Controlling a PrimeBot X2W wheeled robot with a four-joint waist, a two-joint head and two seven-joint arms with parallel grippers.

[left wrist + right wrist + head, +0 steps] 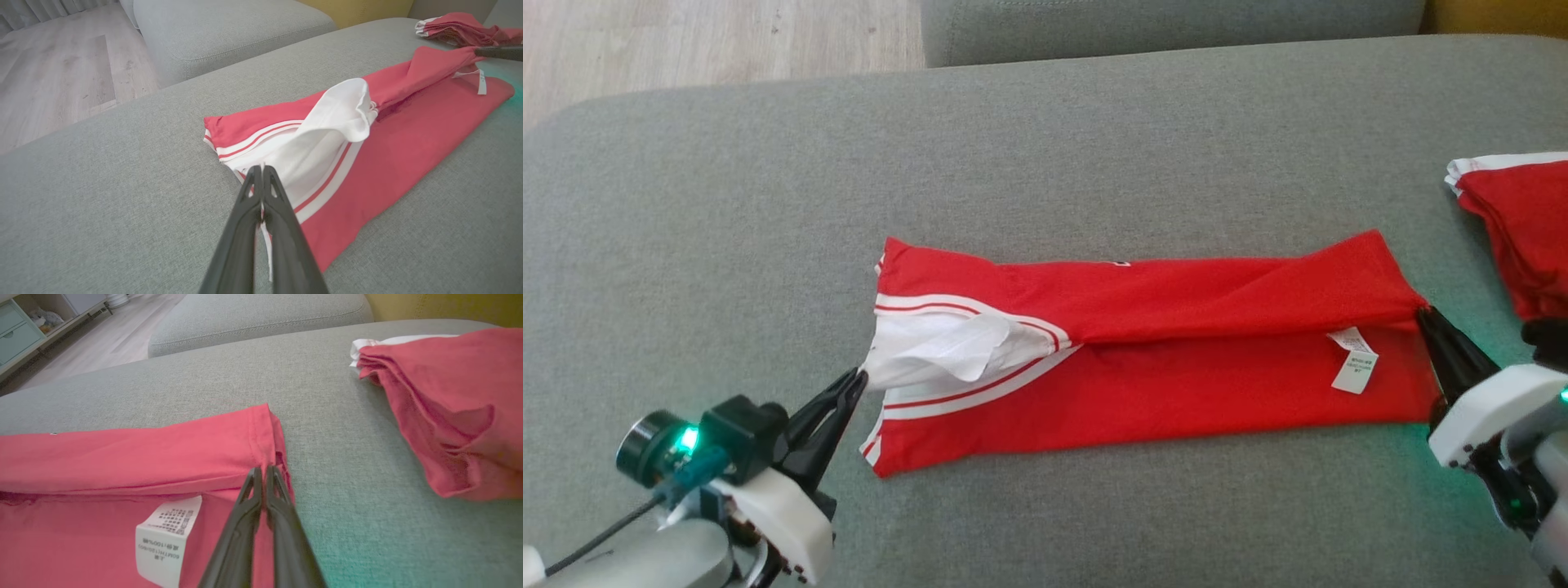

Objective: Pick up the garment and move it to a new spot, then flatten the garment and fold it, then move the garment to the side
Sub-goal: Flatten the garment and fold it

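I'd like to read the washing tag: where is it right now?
In the head view the white tag lies at the right end of the red garment, just left of the right tool.

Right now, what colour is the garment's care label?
Care label: white, dark print; best in right wrist view.

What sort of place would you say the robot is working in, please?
Probably a home living room: the red garment lies on a grey upholstered sofa seat, with pale wood-plank flooring beyond and a low cabinet with teal drawers.
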